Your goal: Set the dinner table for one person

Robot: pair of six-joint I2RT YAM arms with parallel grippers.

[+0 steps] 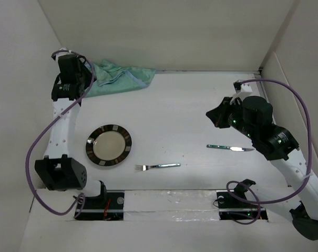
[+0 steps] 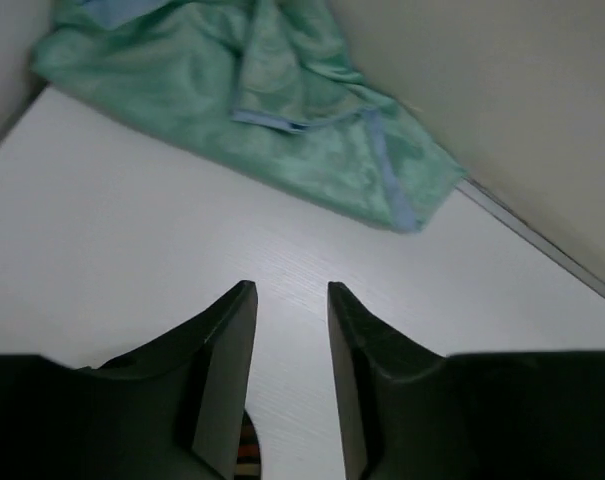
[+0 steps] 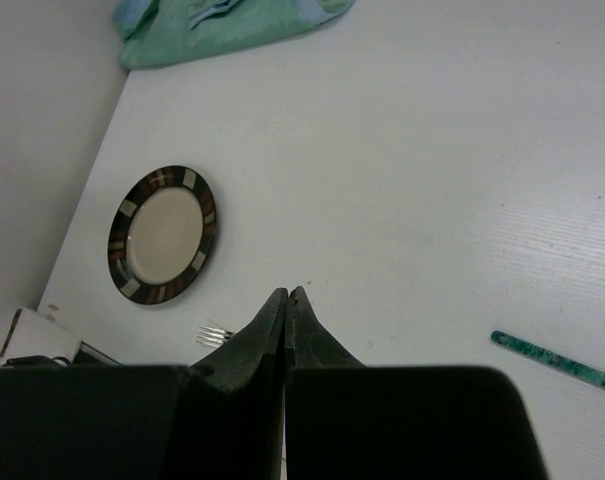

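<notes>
A round plate (image 1: 109, 145) with a dark striped rim and cream middle lies on the white dinner table (image 1: 190, 105) at the near left; it also shows in the right wrist view (image 3: 162, 235). A fork (image 1: 157, 167) lies right of it, its tines showing in the right wrist view (image 3: 213, 334). A green-handled knife (image 1: 229, 148) lies further right, its handle in the right wrist view (image 3: 552, 360). My left gripper (image 2: 290, 292) is open and empty above the table, near the crumpled green cloth (image 2: 272, 100). My right gripper (image 3: 287, 294) is shut and empty, above the table.
The green cloth (image 1: 116, 77) is bunched in the far left corner against the back wall. White walls close in the table on the left, back and right. The arm bases and purple cables (image 1: 35, 157) sit along the near edge.
</notes>
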